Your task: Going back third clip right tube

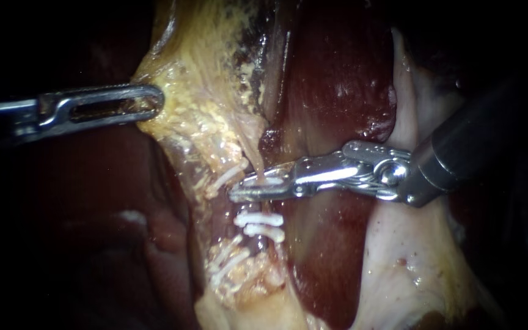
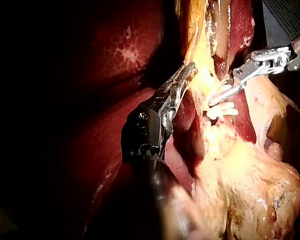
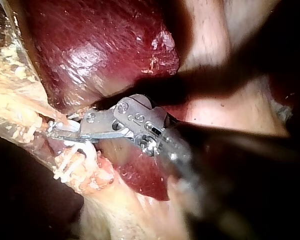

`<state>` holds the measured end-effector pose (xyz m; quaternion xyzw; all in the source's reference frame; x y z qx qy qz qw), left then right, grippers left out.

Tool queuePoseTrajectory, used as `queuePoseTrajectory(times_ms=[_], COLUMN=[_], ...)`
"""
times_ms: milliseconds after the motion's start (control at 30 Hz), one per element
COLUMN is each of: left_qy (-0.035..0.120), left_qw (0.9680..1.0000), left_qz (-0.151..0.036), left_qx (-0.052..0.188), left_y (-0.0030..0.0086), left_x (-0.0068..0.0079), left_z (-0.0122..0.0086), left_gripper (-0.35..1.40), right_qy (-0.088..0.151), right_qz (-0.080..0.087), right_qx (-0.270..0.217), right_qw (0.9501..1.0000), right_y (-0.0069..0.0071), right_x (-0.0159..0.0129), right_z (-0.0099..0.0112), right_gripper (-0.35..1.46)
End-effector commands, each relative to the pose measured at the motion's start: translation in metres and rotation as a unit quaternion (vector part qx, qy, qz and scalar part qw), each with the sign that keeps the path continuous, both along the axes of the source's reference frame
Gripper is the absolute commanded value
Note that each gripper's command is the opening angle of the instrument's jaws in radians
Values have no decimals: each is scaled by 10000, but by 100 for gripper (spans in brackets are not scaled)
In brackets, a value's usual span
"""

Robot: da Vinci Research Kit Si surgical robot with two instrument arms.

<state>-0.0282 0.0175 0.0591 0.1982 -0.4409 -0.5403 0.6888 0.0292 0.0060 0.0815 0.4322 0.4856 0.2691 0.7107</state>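
Note:
My right instrument (image 1: 247,190) comes in from the right, its jaws open around the right tube (image 1: 253,160), a thin tan strand. A white clip (image 1: 269,180) shows on the tube in the gap between the jaws. Two more white clips (image 1: 259,219) sit on the same tube just below. In the right wrist view the jaws (image 3: 60,131) reach the clipped strand beside the yellow tissue. My left instrument (image 1: 154,101) comes in from the left, its slotted jaws shut on the edge of the yellowish tissue (image 1: 197,91). The left wrist view shows that same hold (image 2: 190,70).
White clips (image 1: 227,176) also cross the left tube, with more lower down (image 1: 227,263). Dark red liver (image 1: 337,79) lies behind the right instrument. Pale tissue (image 1: 410,256) spreads under its shaft. The left side of the endoscope view is dark.

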Motion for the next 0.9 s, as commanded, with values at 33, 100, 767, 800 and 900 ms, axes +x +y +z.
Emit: queuePoseTrajectory(times_ms=[33, 100, 767, 800, 900], left_qy=[-7, -6, -4, -5, 5], left_qw=[10000, 10000, 10000, 10000, 10000], left_qz=[2, 1, 1, 1, -8], left_qx=[-1, -1, -1, -1, -4], left_y=[0, 0, -2, -2, -2], left_x=[0, 1, 3, 3, 5], left_z=[0, -1, -2, -2, -3], left_gripper=[-35, -35, -35, -35, -35], right_qy=[-2, -17, -65, -78, -127], right_qz=[2, 28, 240, 269, 358], right_qx=[-2, -12, -464, -501, -621], right_qw=[10000, 10000, 9986, 9984, 9973], right_y=[0, 0, -7, -7, -7], right_x=[0, 1, 10, 10, 10], right_z=[1, 1, -11, -11, -11], right_gripper=[-35, -35, 53, 55, 60])
